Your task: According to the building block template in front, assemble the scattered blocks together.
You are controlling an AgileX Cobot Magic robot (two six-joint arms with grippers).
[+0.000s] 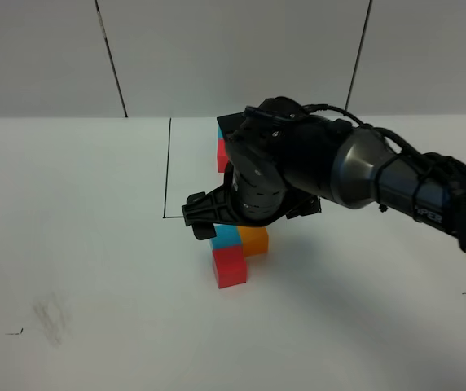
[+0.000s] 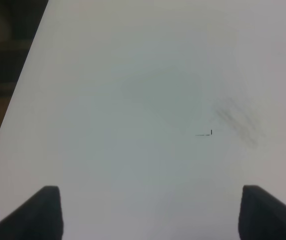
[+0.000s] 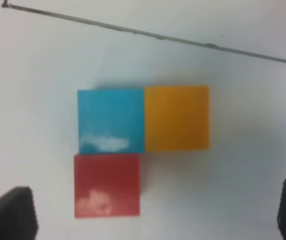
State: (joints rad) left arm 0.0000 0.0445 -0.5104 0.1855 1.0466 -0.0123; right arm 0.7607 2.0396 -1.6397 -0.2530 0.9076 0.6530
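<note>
The scattered blocks sit together in a tight L just outside the frame line. They are a blue cube (image 3: 111, 121) with an orange cube (image 3: 177, 118) beside it and a red cube (image 3: 107, 185) against the blue one's other side. From the high camera the same blue (image 1: 226, 235), orange (image 1: 254, 241) and red (image 1: 230, 267) cubes show under the right arm. My right gripper (image 3: 151, 215) hovers above them, open and touching none. The building block template (image 1: 222, 153) is mostly hidden behind the arm; only red and blue slivers show. My left gripper (image 2: 153, 215) is open over bare table.
The template's thin black frame line (image 1: 167, 167) runs beside the cubes, also seen as the black line (image 3: 153, 34). A grey smudge (image 1: 50, 318) and small corner marks (image 1: 15, 331) lie front left. The smudge (image 2: 238, 120) lies ahead of the left gripper.
</note>
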